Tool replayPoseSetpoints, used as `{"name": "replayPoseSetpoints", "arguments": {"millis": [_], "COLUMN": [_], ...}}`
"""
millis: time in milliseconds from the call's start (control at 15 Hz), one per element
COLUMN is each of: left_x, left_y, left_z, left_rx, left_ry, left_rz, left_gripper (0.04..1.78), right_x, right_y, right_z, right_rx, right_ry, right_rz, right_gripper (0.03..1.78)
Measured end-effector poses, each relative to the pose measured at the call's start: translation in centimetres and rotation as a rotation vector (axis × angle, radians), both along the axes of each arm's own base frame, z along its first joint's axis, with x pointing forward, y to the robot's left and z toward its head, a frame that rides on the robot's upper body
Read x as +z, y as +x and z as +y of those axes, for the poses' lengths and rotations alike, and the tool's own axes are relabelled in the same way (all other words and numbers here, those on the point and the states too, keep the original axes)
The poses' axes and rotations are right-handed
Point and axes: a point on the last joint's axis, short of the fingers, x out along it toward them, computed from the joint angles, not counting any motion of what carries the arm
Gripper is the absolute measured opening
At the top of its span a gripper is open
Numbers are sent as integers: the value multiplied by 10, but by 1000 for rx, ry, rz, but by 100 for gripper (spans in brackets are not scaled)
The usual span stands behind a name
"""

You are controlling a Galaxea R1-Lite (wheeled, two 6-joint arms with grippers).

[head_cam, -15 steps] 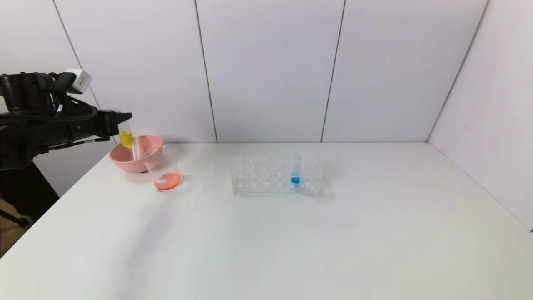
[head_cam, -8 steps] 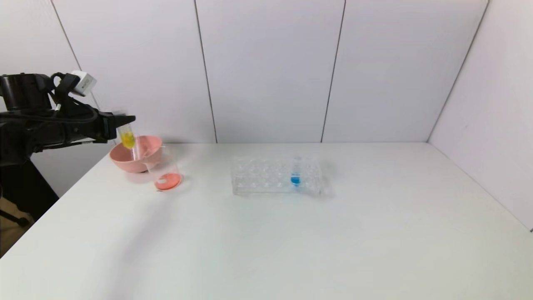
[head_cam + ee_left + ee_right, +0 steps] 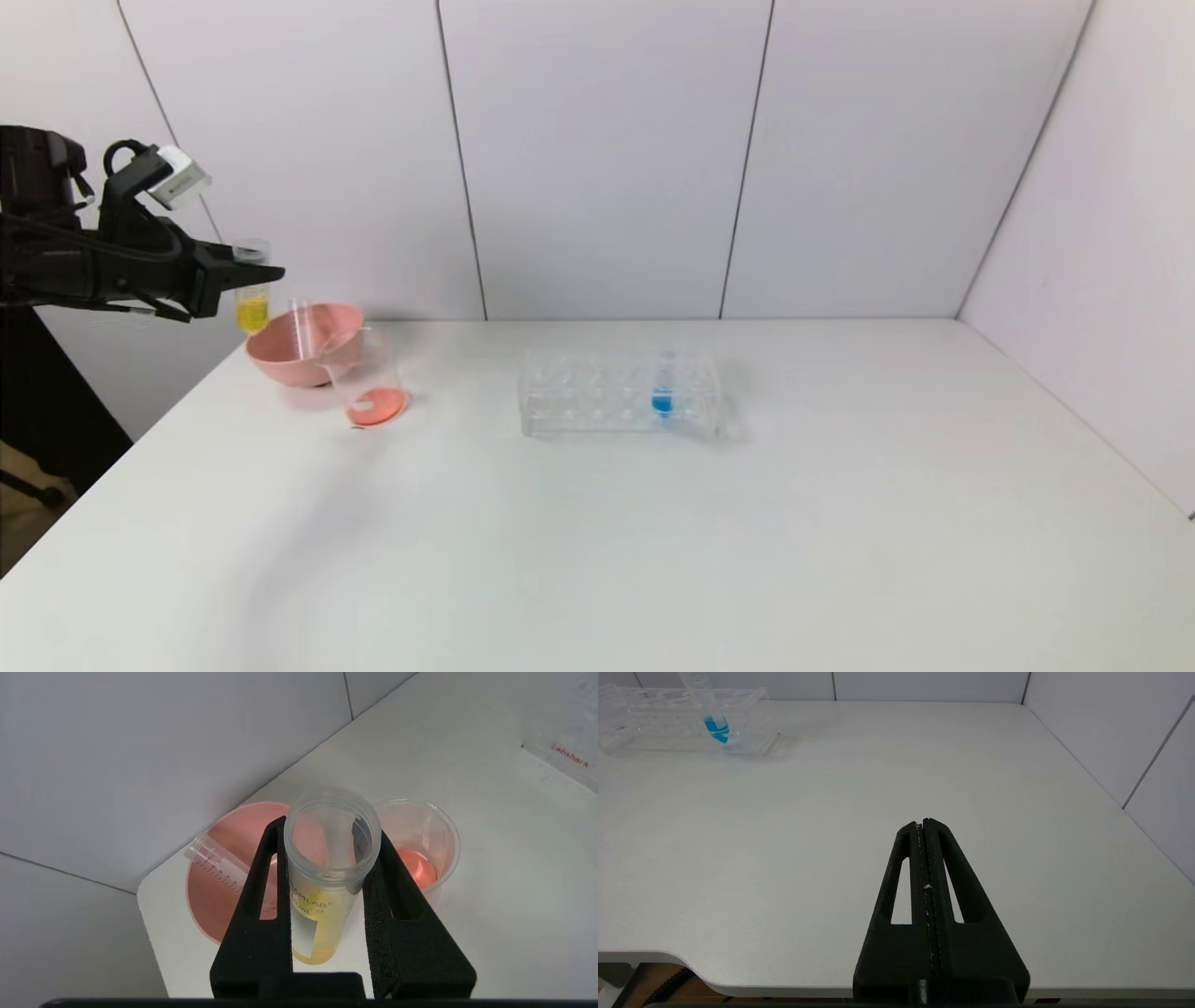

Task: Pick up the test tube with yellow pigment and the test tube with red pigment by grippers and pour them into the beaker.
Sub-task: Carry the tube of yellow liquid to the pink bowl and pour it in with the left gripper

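Between my left end effector's [image 3: 327, 858] fingers, the test tube with yellow pigment [image 3: 322, 891] hangs upright, pinched below its open mouth, above the surface's corner beside the pink bowl [image 3: 303, 357] and beaker [image 3: 366, 381]. It looks light, slick and brittle, so a gentle grip seems wise. My right end effector [image 3: 926, 823] is pressed together, idle.

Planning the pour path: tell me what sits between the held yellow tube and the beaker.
Head view: the pink bowl, with an empty tube leaning inside, sits between the yellow test tube and the beaker.
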Motion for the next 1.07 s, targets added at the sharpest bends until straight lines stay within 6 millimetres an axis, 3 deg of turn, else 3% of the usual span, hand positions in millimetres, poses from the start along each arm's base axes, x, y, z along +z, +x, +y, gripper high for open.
{"name": "replayPoseSetpoints", "arguments": {"millis": [400, 1067], "left_x": [7, 4], "left_y": [-7, 2], "left_z": [8, 19], "left_rx": [-114, -231], "left_ry": [131, 300], "left_rz": [125, 89], "left_gripper": [45, 45], "right_x": [0, 0], "right_y": [0, 0], "right_z": [0, 0], "right_rx": [0, 0], "right_ry": [0, 0], "right_rz": [-1, 0], "right_gripper": [11, 11]}}
